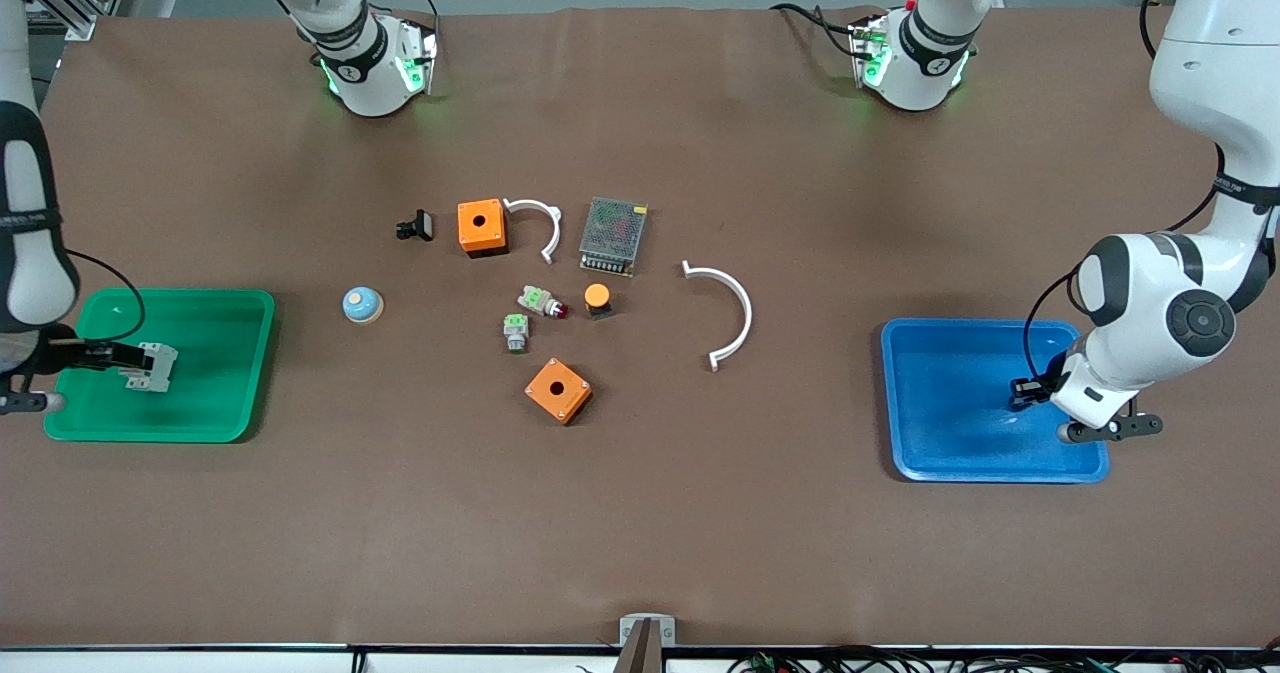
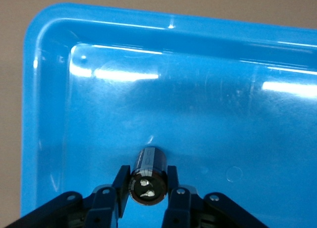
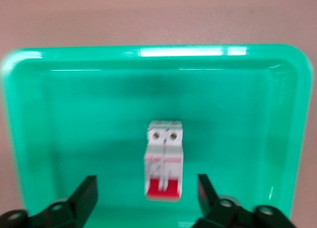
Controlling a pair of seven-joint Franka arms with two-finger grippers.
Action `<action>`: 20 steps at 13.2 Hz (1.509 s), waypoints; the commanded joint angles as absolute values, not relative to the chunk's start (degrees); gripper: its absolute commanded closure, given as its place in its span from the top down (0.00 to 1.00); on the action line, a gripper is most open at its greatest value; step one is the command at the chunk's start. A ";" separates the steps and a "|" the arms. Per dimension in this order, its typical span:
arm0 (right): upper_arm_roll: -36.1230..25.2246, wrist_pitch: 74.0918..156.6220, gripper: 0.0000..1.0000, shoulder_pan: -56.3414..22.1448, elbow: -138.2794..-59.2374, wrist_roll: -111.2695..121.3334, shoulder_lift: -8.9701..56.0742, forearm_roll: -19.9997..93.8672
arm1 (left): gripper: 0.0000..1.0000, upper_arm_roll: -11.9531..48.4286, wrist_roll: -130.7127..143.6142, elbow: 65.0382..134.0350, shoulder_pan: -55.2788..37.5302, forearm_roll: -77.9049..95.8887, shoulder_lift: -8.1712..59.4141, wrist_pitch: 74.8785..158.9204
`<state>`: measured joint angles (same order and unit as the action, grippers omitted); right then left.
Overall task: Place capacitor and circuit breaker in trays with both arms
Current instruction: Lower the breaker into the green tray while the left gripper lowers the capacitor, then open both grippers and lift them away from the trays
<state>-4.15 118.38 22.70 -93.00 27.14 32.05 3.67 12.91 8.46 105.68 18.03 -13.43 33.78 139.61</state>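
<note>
Two white jointed arms, bases along the table's robot edge, each reaching out to its own end. Left arm folded at the elbow, wrist angled down, left gripper [image 1: 1022,391] low over the blue tray [image 1: 945,403]; fingers [image 2: 173,181] closed against both sides of the capacitor [image 2: 147,176], pinching it at its end. Right arm dropping along the table's end, wrist turned inward, right gripper [image 1: 128,363] well above the green tray [image 1: 210,373]; fingers [image 3: 85,194] spread wide, standing clear on either side of the circuit breaker [image 3: 164,160], touching nothing.
</note>
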 commanded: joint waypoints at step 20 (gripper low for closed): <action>-3.25 92.38 1.00 2.29 -91.07 4.22 3.95 1.94 | 1.00 18.23 2.29 82.00 13.39 -5.37 6.26 89.24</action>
